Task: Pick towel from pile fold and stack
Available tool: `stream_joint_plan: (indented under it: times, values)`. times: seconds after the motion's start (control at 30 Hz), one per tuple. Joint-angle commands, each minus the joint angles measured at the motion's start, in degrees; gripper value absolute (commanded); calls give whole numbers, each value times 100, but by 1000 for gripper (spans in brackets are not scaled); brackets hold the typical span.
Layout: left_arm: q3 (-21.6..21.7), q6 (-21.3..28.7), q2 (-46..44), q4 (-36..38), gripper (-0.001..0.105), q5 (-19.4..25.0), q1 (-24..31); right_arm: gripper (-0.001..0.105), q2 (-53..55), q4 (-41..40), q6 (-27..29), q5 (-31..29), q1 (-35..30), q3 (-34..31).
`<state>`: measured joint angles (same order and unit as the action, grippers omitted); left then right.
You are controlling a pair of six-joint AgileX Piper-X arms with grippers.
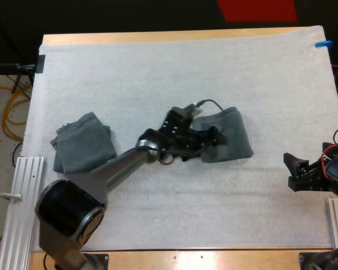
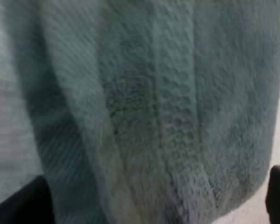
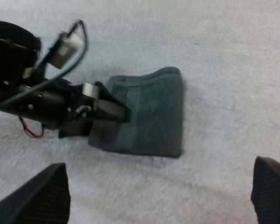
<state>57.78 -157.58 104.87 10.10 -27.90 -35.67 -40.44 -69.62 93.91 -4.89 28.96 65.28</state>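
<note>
From the high view, my left gripper [image 1: 209,138] sits at the edge of the folded towel [image 1: 230,135] in the middle of the white mat [image 1: 158,67], with my arm reaching to it on a slant. The other towel [image 1: 81,149] lies folded in a rough square well apart, back along that arm. My right gripper [image 1: 294,169] hangs near the mat's right side, apart from the folded towel, so the left is plainly the nearer hand. In the left wrist view the folded towel's cloth lies right under me, and my two fingers [image 2: 30,203] are spread wide to either side, not clamped on it. In the right wrist view my right fingers [image 3: 49,193] stand wide with bare mat between them. The folded towel lies ahead there, with my left gripper [image 3: 107,108] at its edge and one finger resting on top. The towel looks near square, so I can't call a long axis. I judge the next move belongs to the left hand.
</note>
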Motion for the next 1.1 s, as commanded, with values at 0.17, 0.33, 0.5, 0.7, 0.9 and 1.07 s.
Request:
stream_joint_plan:
  times: [0.17, 0.33, 0.5, 0.7, 0.9, 1.07]
  values:
    - [436, -299, 324, 146, 77, -18, -283, 77, 12, -8, 21, -47, 3, 20]
    - [525, -298, 367, 223, 51, -18, -282, 77, 12, -8, 23, -47, 3, 20]
    - [525, -80, 367, 223, 9, -27, -282, 77, 12, -8, 32, -47, 3, 20]
    - [525, 972, 91, 442, 0, -105, -155, 77, 12, -8, 16, -107, 3, 20]
    - [525, 2431, -589, 1496, 0, 80, 553, 77, 12, -8, -68, -220, 3, 20]
    - [525, 3688, -1227, 2752, 0, 355, 1537, 77, 12, 40, -252, -220, 3, 20]
